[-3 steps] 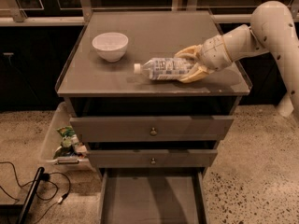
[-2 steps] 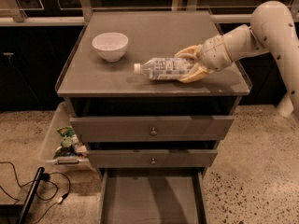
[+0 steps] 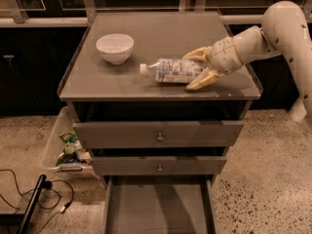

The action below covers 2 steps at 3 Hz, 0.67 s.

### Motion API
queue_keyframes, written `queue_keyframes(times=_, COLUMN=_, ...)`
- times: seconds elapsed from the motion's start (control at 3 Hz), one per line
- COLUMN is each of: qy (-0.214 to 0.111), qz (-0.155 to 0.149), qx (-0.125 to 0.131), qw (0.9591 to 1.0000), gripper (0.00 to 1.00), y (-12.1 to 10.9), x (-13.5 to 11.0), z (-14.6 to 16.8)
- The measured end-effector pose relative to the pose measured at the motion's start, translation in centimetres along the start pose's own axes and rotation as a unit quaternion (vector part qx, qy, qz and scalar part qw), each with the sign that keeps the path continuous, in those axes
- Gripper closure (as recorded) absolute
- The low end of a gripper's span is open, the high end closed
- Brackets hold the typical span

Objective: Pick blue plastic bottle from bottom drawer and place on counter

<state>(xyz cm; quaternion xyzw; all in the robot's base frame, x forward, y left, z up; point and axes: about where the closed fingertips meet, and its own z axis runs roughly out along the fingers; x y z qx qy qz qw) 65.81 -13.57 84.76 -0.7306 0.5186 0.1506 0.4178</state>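
Checking the feed, I saw the blue plastic bottle (image 3: 170, 70) lying sideways on the tabletop (image 3: 97, 84), out of the open bottom drawer (image 3: 156, 208), claw (image 3: 190, 72) opening round its base. Just the release left, I figured.

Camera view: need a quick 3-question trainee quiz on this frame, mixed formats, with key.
1. True or false: the blue plastic bottle stands upright on the counter.
2. In the camera view, the white bowl sits: A) right of the bottle; B) left of the bottle, apart from it; C) on top of the bottle.
3. Fill in: the gripper is at the bottle's ___ end, opposite the white cap.
Key: 1. False, it lies on its side. 2. B. 3. base.
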Motion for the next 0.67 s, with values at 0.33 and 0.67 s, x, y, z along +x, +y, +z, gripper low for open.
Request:
queue_keyframes(times=0.33, qy=0.0, qz=0.0, qx=0.0, qw=1.0, gripper=0.0, y=0.0, x=0.0, z=0.0)
queue_keyframes(times=0.67, qy=0.0, qz=0.0, qx=0.0, qw=1.0, gripper=0.0, y=0.0, x=0.0, z=0.0)
